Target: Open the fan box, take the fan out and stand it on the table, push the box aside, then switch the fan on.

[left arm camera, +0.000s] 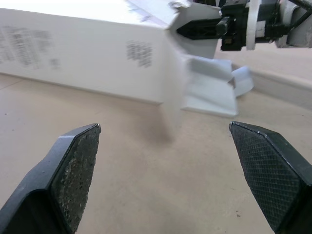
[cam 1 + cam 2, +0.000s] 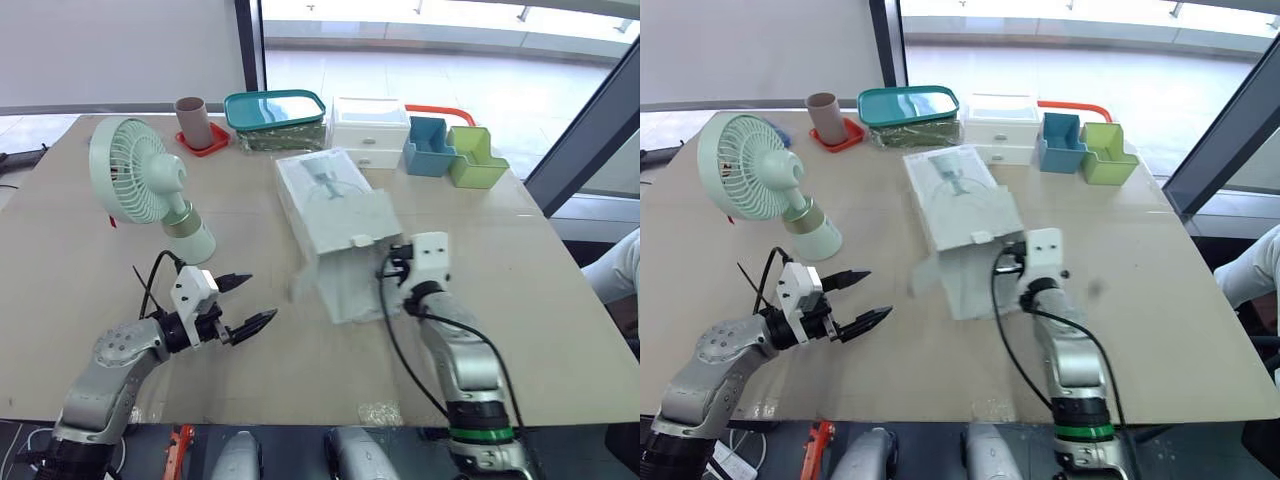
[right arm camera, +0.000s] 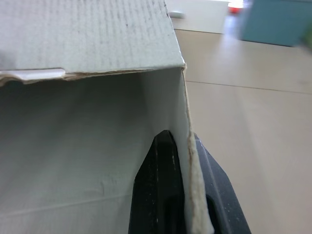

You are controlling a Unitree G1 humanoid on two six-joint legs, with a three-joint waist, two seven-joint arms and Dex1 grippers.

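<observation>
Showing a beige tabletop (image 2: 90, 300) with a white fan box (image 2: 335, 225) lying on its side at the centre, printed face up, cardboard flaps (image 1: 214, 90) hanging open at the end nearest the robot.

Clamping the right-hand wall of that open end with the right end effector (image 3: 181, 146) — one black finger sitting inside the box, the other outside, the cardboard edge pinched tight between them.

Holding the left end effector (image 2: 262, 296) to the left of the box's open end, low over the tabletop — its two fingers spread wide, gripping nothing, pointing toward the box and staying apart from it.

Standing out of the box, well to its left: the pale green fan (image 2: 140, 175), resting on its own base on the tabletop, round grille raised above it.

Lining up beyond the far end of the box, from left to right: a brown cup (image 2: 192, 120) on a red coaster (image 2: 208, 146), a teal-lidded container (image 2: 275, 110), a white drawer unit (image 2: 370, 130) just beside the box's far corner, a blue organiser (image 2: 428, 147) and a green organiser (image 2: 475, 158).

Catching, well to the right of the box and past the tabletop's edge, a person's white sleeve (image 2: 615, 265).
</observation>
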